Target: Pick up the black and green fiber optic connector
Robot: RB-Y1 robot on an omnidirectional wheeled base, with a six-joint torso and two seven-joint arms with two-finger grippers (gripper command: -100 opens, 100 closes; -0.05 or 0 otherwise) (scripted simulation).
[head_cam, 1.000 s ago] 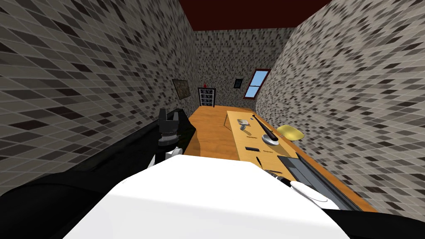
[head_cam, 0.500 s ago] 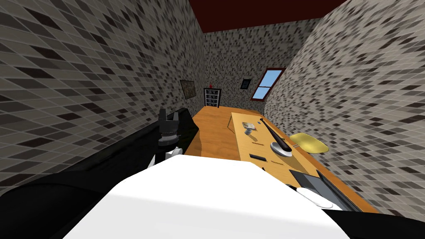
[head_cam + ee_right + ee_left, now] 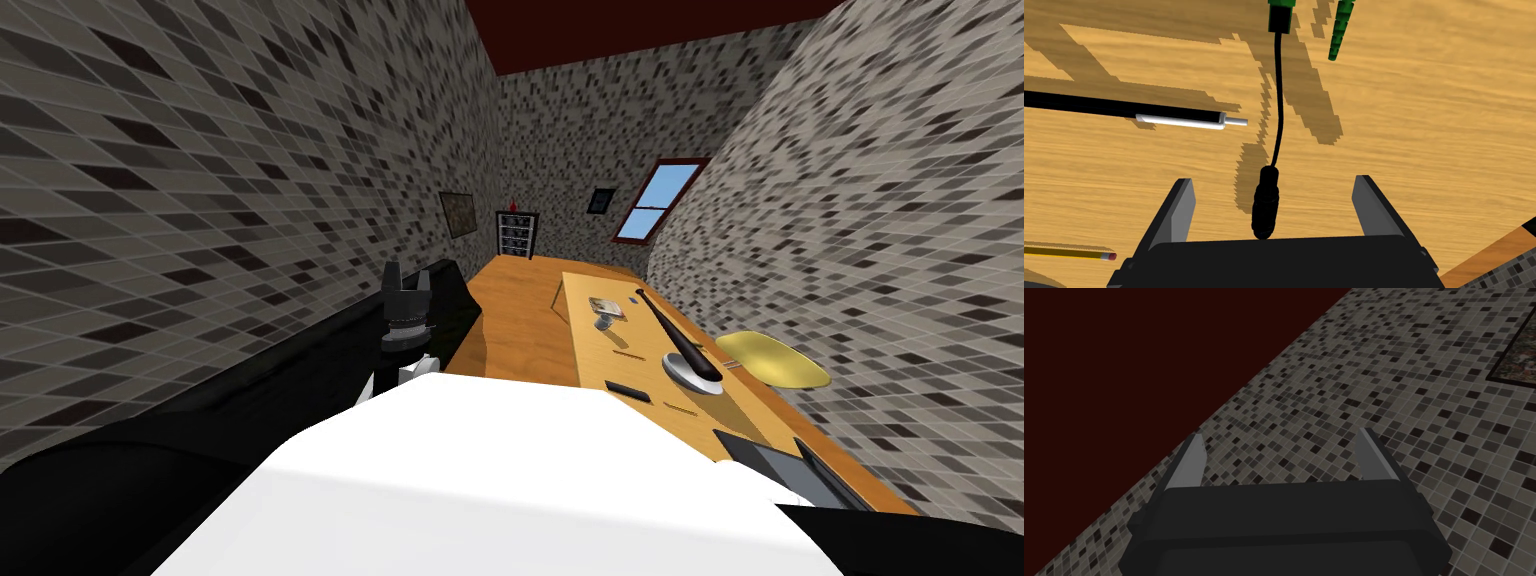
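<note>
Right gripper [image 3: 1274, 180]: jaws spread wide and gripping nothing. It hangs over the desk [image 3: 1424, 125] and points down at it.
Connector [image 3: 1265, 207]: it lies flat on the pale wooden desk top. Its black ribbed end sits in line with the gap between the right gripper's fingers [image 3: 1179, 210], close to the gripper's dark body, and touches neither finger. A thin black cable [image 3: 1279, 100] runs from that end, away from the gripper, to a black and green plug [image 3: 1280, 15] that the picture's edge cuts off.
Height over the connector: cannot be told. The gripper's jagged shadow falls on the wood beside the cable.
Green ribbed piece [image 3: 1340, 30]: just beside the plug and apart from it, on the far side from the pen.
Pen [image 3: 1149, 112]: black with a white tip, lying across the desk with the tip pointing at the cable but short of it.
Pencil [image 3: 1069, 251]: yellow with a red eraser, flat on the desk beside the gripper's body and well apart from the connector.
Left gripper [image 3: 405, 295]: raised beside the tiled wall on the robot's left, well away from the desk, with its jaws spread and nothing between them.
Desk in the head view: a long pale top along the right wall, with a yellow-shaded lamp on it by the wall.
</note>
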